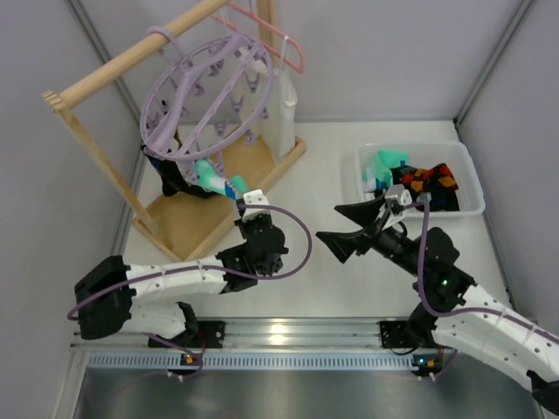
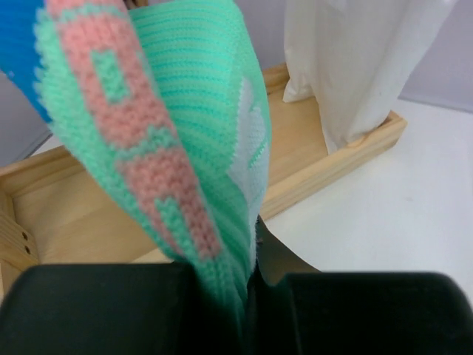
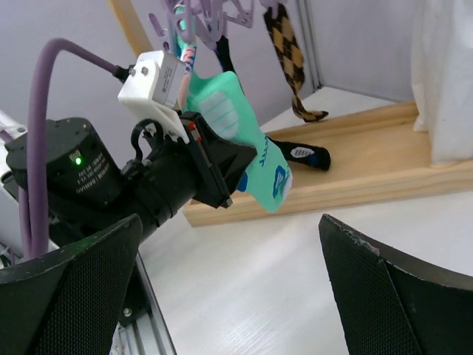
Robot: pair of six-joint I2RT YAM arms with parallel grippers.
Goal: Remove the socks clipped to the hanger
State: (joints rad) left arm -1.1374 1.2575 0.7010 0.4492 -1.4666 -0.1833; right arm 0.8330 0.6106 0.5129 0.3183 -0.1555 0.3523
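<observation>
Over the white counter (image 1: 341,284) your left hand (image 1: 231,187) grips a mint sock (image 1: 208,175) below the hanger (image 1: 147,109). The bin (image 1: 419,147) beside your open right hand (image 1: 329,222) holds several socks (image 1: 424,179); others hang clipped.

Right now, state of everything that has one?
left gripper, jaws shut on mint-green sock
right gripper, jaws open, empty
mint-green sock, cuff clipped to hanger
brown checked sock, clipped, hanging free
black sock, hanging, toe on wooden base
hanger, hooked on rail, tilted
bin, holds loose socks
</observation>
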